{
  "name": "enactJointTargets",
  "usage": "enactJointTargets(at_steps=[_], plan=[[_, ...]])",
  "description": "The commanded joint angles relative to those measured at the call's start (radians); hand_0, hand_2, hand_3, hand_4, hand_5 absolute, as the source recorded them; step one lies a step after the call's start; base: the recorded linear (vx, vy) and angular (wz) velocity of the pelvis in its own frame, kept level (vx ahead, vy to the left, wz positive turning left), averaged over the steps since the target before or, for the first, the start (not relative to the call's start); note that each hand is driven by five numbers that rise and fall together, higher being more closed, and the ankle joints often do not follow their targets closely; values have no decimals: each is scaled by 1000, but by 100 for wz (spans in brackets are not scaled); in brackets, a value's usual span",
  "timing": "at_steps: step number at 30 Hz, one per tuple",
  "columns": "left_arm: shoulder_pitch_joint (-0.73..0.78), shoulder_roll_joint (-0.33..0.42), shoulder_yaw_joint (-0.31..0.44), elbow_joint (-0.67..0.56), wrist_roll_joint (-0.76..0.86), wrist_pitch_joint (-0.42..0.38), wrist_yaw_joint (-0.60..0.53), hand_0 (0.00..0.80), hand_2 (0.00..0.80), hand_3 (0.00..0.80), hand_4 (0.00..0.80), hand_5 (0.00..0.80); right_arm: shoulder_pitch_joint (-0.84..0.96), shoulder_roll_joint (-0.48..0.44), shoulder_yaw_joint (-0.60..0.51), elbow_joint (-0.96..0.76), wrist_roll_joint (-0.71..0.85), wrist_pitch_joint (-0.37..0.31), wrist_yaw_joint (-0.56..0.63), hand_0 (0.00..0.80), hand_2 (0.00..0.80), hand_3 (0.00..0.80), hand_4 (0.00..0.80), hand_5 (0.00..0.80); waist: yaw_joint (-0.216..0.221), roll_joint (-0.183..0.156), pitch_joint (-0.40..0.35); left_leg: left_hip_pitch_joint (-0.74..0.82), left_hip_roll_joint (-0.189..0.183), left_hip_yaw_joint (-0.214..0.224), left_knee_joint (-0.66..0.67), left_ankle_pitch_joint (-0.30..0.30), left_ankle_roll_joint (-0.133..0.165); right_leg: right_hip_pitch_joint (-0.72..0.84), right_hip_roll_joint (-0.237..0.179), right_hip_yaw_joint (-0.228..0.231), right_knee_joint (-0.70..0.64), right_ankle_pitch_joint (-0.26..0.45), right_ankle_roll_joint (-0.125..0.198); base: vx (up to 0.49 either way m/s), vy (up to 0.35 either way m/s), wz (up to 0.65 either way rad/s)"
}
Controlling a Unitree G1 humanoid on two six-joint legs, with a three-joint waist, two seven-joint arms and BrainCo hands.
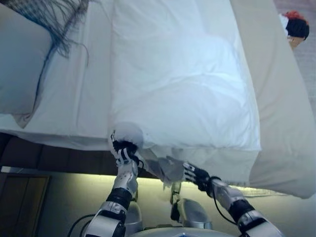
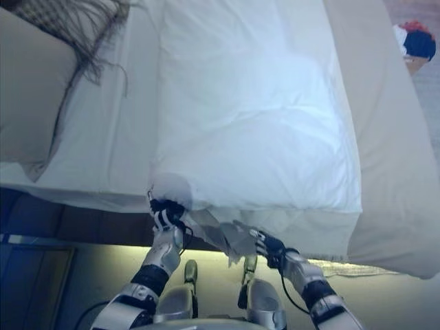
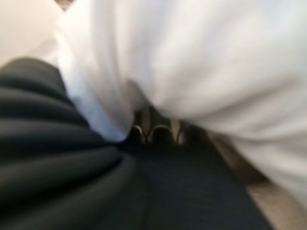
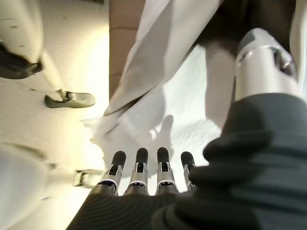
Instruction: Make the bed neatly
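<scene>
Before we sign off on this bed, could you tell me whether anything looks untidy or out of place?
Yes. The white duvet is bunched at its near corner, where the left hand is buried in it, and a loose flap of cloth hangs off the bed edge by the right hand. A dark fringed throw straggles across the sheet.
</scene>
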Motion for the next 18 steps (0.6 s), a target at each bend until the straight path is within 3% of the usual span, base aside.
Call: enactJointTargets(at_steps=[1,12,18], plan=[[-4,85,108,-58,91,-14,-61,800,800,800,800,800,53,37,-55,115,-61,-10,44,0,0,0,0,0,40,-21,-141,6,-64,21,15,-4,53,79,-70,1,78,-74,56,116,73,1],[52,169,328,-78,215,14,34,800,800,800,800,800,89,28,-239,312,-136,-46,68,0,0,0,0,0,61,3,-209,75,-76,7,10,-28,64,156,-72,-1,63,-88,58,55,54,1],[89,234,427,-3,267,41,70,800,800,800,800,800,86,19,-283,327,-123,-65,71,0,0,0,0,0,75,10,-226,86,-85,-6,10,-31,70,170,-75,-4,59,-87,58,18,70,4]])
